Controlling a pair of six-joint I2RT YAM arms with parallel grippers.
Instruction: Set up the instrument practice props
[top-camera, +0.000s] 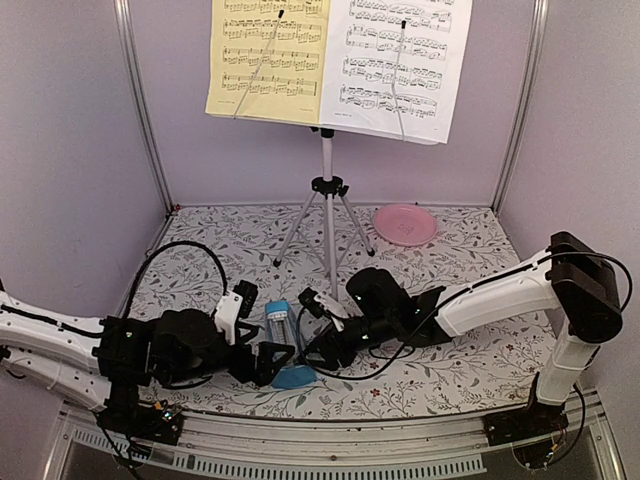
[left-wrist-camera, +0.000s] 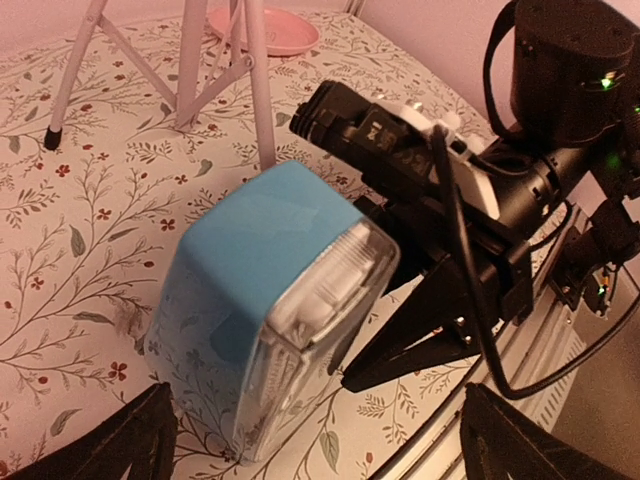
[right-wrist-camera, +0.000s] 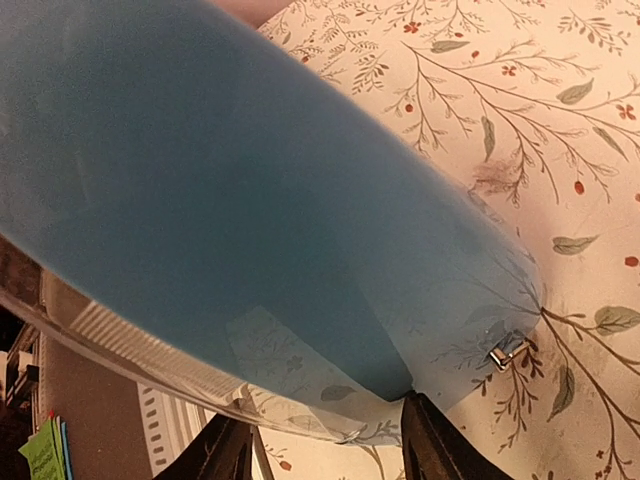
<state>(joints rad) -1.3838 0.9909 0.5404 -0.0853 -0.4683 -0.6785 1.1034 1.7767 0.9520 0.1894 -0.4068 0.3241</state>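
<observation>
Soft even light, faint shadows; top view bowed at edges; metronome (right-wrist-camera: 200, 200) blurred in right wrist view.

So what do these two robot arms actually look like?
The left arm and right arm both have smooth white tube-like links joined by chunky black round joints. Thin black cables loop alongside them. The left gripper and right gripper are black, each with two pointed wedge-shaped fingers, and a white block sits at the wrist.
</observation>
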